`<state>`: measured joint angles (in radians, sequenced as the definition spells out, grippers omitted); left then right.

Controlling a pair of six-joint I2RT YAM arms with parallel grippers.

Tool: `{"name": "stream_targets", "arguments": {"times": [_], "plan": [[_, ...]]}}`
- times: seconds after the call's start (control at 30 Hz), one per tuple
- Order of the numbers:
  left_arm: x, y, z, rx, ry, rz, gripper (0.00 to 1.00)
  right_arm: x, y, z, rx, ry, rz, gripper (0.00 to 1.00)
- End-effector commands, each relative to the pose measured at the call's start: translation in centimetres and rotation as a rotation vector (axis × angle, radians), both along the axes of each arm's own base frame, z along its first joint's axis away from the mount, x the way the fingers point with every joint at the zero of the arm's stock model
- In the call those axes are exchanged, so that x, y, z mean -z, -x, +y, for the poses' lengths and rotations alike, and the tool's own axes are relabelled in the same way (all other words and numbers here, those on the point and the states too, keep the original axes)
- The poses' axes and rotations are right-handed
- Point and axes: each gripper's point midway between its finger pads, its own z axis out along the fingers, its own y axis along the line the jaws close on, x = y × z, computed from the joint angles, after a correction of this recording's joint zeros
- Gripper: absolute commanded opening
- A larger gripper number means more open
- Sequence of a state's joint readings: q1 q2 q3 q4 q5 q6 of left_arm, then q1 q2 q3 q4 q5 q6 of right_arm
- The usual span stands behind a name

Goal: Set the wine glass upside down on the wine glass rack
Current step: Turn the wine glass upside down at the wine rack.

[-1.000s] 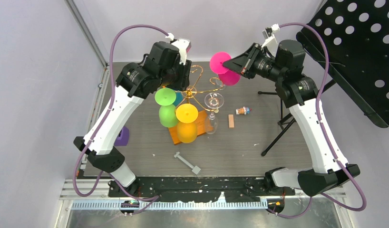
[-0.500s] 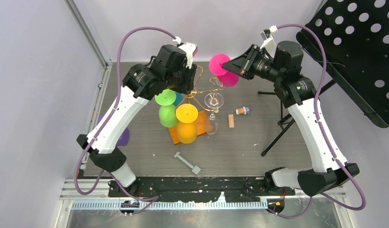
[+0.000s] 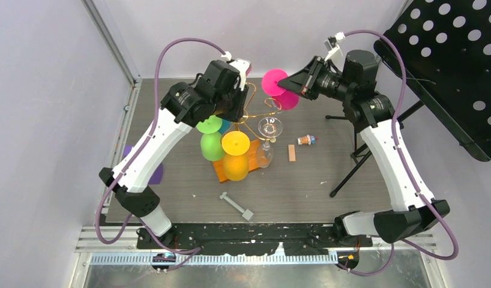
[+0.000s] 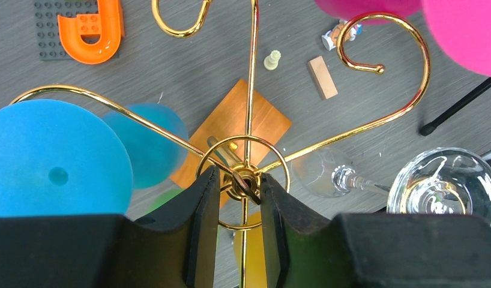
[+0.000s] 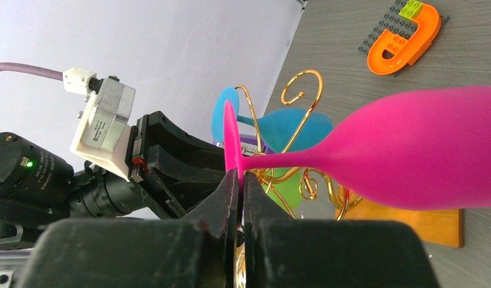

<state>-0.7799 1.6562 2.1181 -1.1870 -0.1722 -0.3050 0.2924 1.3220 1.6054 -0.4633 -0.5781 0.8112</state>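
Grey tabletop lies under the wine glass rack, crowded by a blue glass, yellow glass and clear glass. My right gripper pinches the pink wine glass sideways by its foot, aloft beside the far hooks. My left gripper straddles the rack's hub; I cannot tell whether it grips.

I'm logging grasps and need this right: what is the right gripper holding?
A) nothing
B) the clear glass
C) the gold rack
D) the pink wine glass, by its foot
D: the right wrist view shows the right gripper shut on the foot of the pink wine glass, beside its stem.
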Motion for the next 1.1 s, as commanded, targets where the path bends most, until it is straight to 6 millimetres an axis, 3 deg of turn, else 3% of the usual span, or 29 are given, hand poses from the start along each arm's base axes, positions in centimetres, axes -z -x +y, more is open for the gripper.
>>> {"name": "stream_targets", "arguments": {"times": [0.0, 0.43, 1.07], "plan": [[-0.2, -0.2, -0.3, -0.003, 0.014, -0.013, 0.29, -0.3, 0.3, 1.1, -0.086, -0.025, -0.019, 0.05], [0.1, -0.2, -0.4, -0.001, 0.017, -0.01, 0.27, 2.7, -0.7, 2.6, -0.177, -0.033, 0.093, 0.05], [0.1, -0.1, -0.8, 0.002, 0.032, -0.005, 0.25, 4.7, 0.2, 4.0, -0.294, -0.043, 0.185, 0.05]]}}
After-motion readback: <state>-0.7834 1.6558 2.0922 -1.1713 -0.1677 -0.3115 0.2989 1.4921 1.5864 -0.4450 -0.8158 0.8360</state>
